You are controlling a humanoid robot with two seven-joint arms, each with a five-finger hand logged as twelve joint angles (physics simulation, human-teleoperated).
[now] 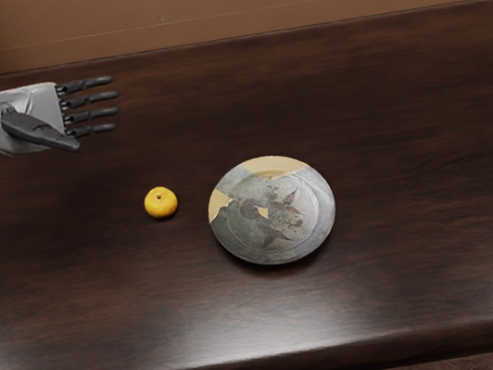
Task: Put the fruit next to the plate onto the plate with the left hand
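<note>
A small orange fruit lies on the dark wooden table, just left of a round grey plate with a tan patch and a dark leaf pattern. Fruit and plate stand slightly apart. My left hand hovers at the far left of the table, well behind and to the left of the fruit. Its fingers are stretched out straight toward the right, the thumb angled below them, and it holds nothing. The right arm does not show.
The dark table fills most of the view, its front edge near the bottom. A brown wall runs behind its far edge.
</note>
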